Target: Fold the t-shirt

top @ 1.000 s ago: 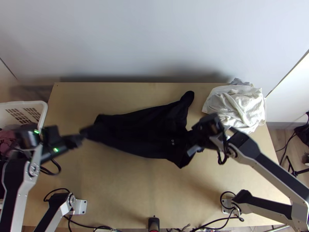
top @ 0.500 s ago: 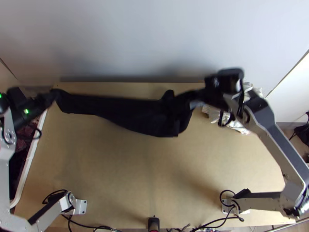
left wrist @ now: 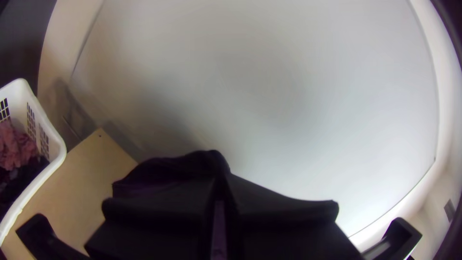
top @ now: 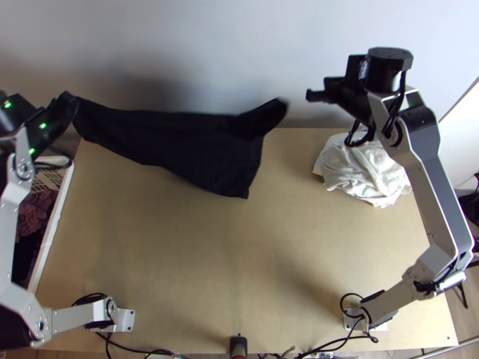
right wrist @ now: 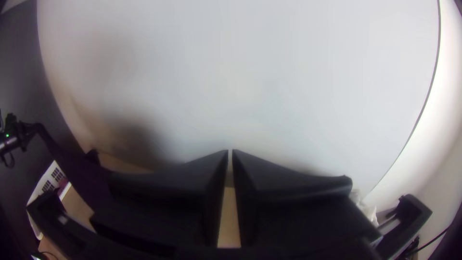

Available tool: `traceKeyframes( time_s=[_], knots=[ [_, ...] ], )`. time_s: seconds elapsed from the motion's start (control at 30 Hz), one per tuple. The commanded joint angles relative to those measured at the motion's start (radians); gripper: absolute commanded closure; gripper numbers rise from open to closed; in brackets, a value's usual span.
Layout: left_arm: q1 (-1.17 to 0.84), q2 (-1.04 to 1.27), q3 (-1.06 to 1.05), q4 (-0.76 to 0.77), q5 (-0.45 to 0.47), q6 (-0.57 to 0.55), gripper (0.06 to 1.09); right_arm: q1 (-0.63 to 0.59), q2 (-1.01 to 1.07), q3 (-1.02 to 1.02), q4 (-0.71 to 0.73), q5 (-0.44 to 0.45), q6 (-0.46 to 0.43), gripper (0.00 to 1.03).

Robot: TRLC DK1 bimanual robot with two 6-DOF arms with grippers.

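Black T-shirt (top: 179,140) pinched in the left gripper (top: 70,103), right gripper (top: 311,94) closed and apart from it

The left gripper has its fingers closed on one end of the black T-shirt; in the left wrist view, cloth rises around their tips, and a dark purplish strip of it shows in the narrow gap between them. The right gripper's fingers are brought together at the tips, with a thin slit between them and no cloth caught there. In the top view it is near the garment's loose end but not touching it.

The left arm (top: 12,227) bends out past the left side of the light wooden table (top: 197,269) and reaches up to its far left corner, the gripper angled toward the pale wall (top: 209,48). The right arm (top: 440,197) bows out to the right, its gripper high in the picture, seen against the wall and pointing inward.

From the left gripper the shirt stretches in a loose, uneven band along the table's far edge to past the middle. It widens there into a lower corner and a raised, blurred flap. How much of it rests on the wood, I cannot tell.
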Motion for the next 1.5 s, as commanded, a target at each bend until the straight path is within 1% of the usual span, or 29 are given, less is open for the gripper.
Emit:
traceKeyframes(
  time_s=[0.0,0.07,0.2,0.33,0.47,0.6,0.7,0.87,0.97,1.0,1.03,1.1,1.17,1.23,1.3,1.4,1.47],
  knots=[
    [-0.06,0.131,0.095,0.081,-0.111,-0.056,1.02,-0.049,0.08,0.15,0.026,0.048,-0.013,0.92],
    [-0.082,0.16,0.149,0.07,-0.124,-0.053,1.02,-0.063,0.097,0.194,0.015,0.047,-0.014,0.92],
    [-0.112,0.17,0.198,0.052,-0.137,-0.03,1.02,-0.051,0.079,0.16,-0.037,0.037,-0.016,0.92],
    [-0.117,0.145,0.179,0.021,-0.137,-0.01,1.02,-0.011,0.004,0.012,-0.051,0.031,-0.032,0.92],
    [-0.117,0.094,0.106,0.019,-0.132,0.017,1.02,0.051,-0.064,-0.165,-0.047,0.019,-0.042,0.91],
    [-0.117,0.027,0.014,0.024,-0.117,0.045,1.02,0.113,-0.108,-0.441,0.067,0.004,-0.045,0.91],
    [-0.111,-0.014,-0.061,0.033,-0.111,0.057,1.02,0.152,-0.081,-0.579,0.179,-0.007,-0.057,0.91],
    [-0.091,-0.091,-0.206,0.055,-0.106,0.092,1.02,0.212,0.05,-0.545,0.256,-0.021,-0.043,0.89],
    [-0.072,-0.145,-0.281,0.084,-0.101,0.103,1.02,0.227,0.142,-0.467,0.242,-0.038,-0.017,0.88],
    [-0.065,-0.157,-0.296,0.084,-0.1,0.111,1.02,0.228,0.162,-0.442,0.236,-0.053,0.01,0.83],
    [-0.055,-0.171,-0.31,0.084,-0.095,0.12,1.02,0.228,0.183,-0.413,0.211,-0.075,0.049,0.75],
    [-0.029,-0.199,-0.334,0.085,-0.077,0.128,1.02,0.23,0.238,-0.346,0.139,-0.115,0.109,0.54],
    [-0.006,-0.222,-0.361,0.085,-0.06,0.138,1.02,0.251,0.292,-0.301,0.095,-0.125,0.126,0.42],
    [0.014,-0.245,-0.391,0.093,-0.052,0.151,1.02,0.287,0.343,-0.271,0.095,-0.124,0.135,0.32],
    [0.035,-0.266,-0.42,0.096,-0.04,0.157,1.01,0.307,0.409,-0.206,0.091,-0.124,0.159,0.28],
    [0.073,-0.291,-0.465,0.102,-0.009,0.163,1.01,0.328,0.53,-0.067,0.049,-0.122,0.159,0.19],
    [0.099,-0.303,-0.489,0.105,0.008,0.171,1.01,0.337,0.608,0.041,0.027,-0.122,0.161,0.19]
  ],
)
